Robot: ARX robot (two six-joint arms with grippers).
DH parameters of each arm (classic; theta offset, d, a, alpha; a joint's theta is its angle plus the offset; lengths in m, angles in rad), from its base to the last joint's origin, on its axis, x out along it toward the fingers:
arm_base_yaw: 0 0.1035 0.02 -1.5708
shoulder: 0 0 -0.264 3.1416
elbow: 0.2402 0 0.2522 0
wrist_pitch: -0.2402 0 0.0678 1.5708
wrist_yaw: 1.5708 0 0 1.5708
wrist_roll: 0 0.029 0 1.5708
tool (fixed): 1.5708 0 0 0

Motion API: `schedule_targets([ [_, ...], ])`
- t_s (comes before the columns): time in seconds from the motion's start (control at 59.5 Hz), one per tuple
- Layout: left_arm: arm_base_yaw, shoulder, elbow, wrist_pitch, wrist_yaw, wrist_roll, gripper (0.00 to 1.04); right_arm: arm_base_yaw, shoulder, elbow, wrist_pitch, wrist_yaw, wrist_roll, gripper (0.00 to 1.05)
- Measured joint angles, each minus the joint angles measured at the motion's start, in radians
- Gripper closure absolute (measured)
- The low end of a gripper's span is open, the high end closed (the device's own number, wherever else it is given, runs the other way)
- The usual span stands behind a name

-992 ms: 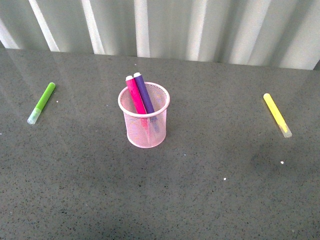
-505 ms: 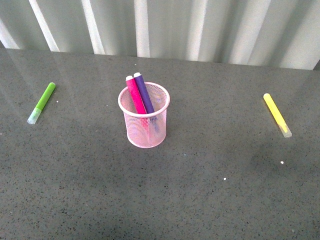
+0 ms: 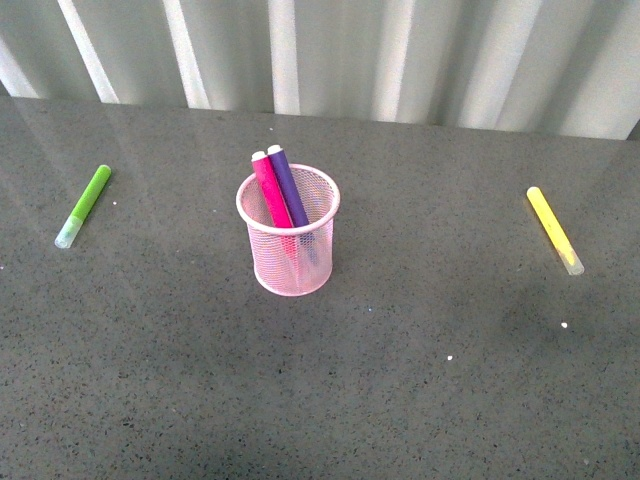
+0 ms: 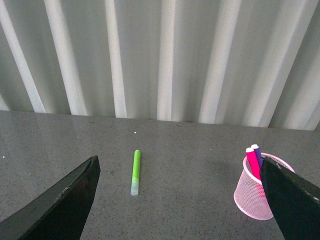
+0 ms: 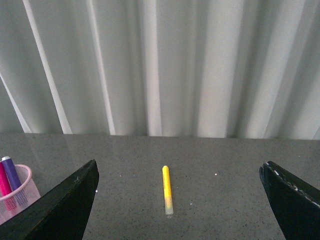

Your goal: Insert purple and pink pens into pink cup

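Note:
The pink cup [image 3: 290,240] stands upright mid-table. The pink pen [image 3: 270,190] and the purple pen [image 3: 288,185] stand inside it, leaning toward the back left, their ends above the rim. The cup also shows in the left wrist view [image 4: 252,195] with the pink pen [image 4: 252,162] and purple pen [image 4: 257,152], and at the edge of the right wrist view [image 5: 17,197]. No gripper shows in the front view. My left gripper [image 4: 182,200] is open and empty, well back from the cup. My right gripper [image 5: 180,200] is open and empty, away from the cup.
A lime-green marker [image 3: 83,205] lies at the table's left, also in the left wrist view [image 4: 135,171]. A yellow marker [image 3: 554,229] lies at the right, also in the right wrist view [image 5: 167,189]. A pale curtain [image 3: 350,50] hangs behind the grey table's far edge.

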Motion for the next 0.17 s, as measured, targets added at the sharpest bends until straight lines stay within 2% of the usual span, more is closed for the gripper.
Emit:
schedule_targets([
  [0.168, 0.000, 0.000, 0.000, 0.000, 0.000, 0.000, 0.07, 0.000, 0.000, 0.000, 0.000, 0.000, 0.000, 0.07],
])
